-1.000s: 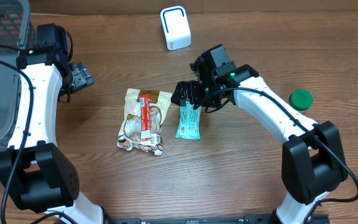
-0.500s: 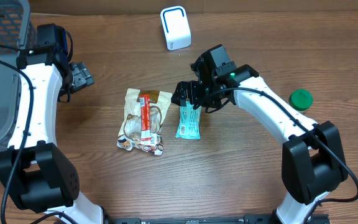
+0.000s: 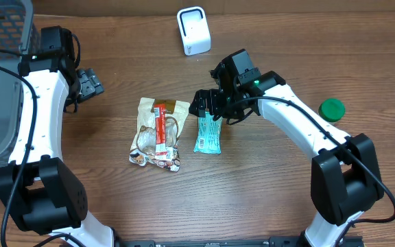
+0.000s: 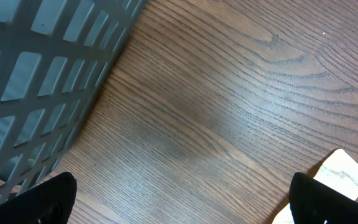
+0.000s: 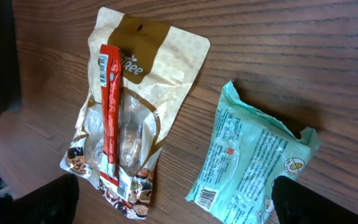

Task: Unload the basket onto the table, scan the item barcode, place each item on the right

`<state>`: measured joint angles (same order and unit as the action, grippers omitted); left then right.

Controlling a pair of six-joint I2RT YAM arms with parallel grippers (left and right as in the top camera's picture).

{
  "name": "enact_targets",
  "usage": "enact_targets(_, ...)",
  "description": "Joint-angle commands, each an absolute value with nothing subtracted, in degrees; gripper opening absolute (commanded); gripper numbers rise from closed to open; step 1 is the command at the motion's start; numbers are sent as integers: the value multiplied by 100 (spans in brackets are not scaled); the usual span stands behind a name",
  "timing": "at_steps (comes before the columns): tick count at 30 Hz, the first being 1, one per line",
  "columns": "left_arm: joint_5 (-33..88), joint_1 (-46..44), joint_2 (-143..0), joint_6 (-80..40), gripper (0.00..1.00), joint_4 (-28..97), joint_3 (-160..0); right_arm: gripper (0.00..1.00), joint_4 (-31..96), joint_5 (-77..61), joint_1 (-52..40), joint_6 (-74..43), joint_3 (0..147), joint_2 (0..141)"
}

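**Grippers wide apart, nothing held**

Overhead: right gripper (image 3: 206, 110) with jaws spread and empty, poised over the far end of the teal packet (image 3: 208, 136). Right arm reaching in from the lower right, elbow bent, forearm angled toward the middle of the wooden table (image 3: 273, 199). Teal packet lying flat, just beside the tan snack bag (image 3: 146, 137), with a red stick (image 3: 160, 127) on top of that bag. White scanner (image 3: 193, 31) upright near the far edge, well apart from the packet. Green lid (image 3: 332, 108) off to the right. Left gripper (image 3: 91, 84) likewise spread and empty, near the grey basket (image 3: 16, 20), left arm stretched up the left side.

Left wrist: left gripper (image 4: 185, 202) with fingertips at the two lower corners, bare wood between them. Grey basket (image 4: 42, 74) at left, a corner of the tan snack bag (image 4: 340, 171) at lower right.

Right wrist: right gripper (image 5: 179, 202) with fingertips far apart at the lower corners. Teal packet (image 5: 253, 162) tilted, back side up, barcode (image 5: 207, 198) at its near left corner. Tan snack bag (image 5: 142, 93) to its left, not touching.
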<state>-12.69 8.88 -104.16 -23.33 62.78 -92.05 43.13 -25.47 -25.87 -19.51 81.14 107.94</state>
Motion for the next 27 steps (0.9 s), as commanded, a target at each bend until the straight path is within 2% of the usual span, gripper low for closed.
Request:
enact_targets(1, -1326, 897, -10296, -2182, 100, 6276, -9317, 100, 4357, -2517, -2591, -1975, 8121, 10674)
enact_targets(4, -1326, 897, -10296, -2182, 100, 6276, -9317, 100, 4357, -2508, -2591, -1903, 8121, 10674)
enact_targets(5, -1326, 897, -10296, -2182, 100, 6276, -9317, 78, 4353, -2453, -2591, -1844, 8121, 10674)
enact_targets(6, -1326, 897, -10296, -2182, 100, 6276, -9317, 46, 4318, -2290, -2591, -1848, 8121, 10674)
enact_targets(7, -1326, 897, -10296, -2182, 100, 6276, -9317, 23, 4316, -2156, -2591, -1872, 8121, 10674)
enact_targets(9, -1326, 897, -10296, -2182, 100, 6276, -9317, 8, 4335, -1712, -2602, -2158, 8099, 10674)
enact_targets(10, -1326, 897, -10296, -2182, 100, 6274, -9317, 4, 4338, -1540, -2604, -2309, 8079, 10674)
enact_targets(13, -1326, 897, -10296, -2182, 100, 6276, -9317, 5, 4333, -1253, -2613, -2600, 7955, 10676)
enact_targets(15, -1326, 897, -10296, -2182, 100, 6276, -9317, 17, 4281, -1243, -2613, -2598, 7817, 10676)
enact_targets(16, -1326, 897, -10296, -2182, 100, 6276, -9317, 28, 4195, -1247, -2613, -2602, 7666, 10676)
enact_targets(18, -1326, 897, -10296, -2182, 100, 6274, -9317, 35, 4066, -1247, -2615, -2720, 7472, 10678)
enact_targets(27, -1326, 897, -10296, -2182, 100, 6276, -9317, 39, 2899, -1315, -2620, -3457, 6372, 10678)
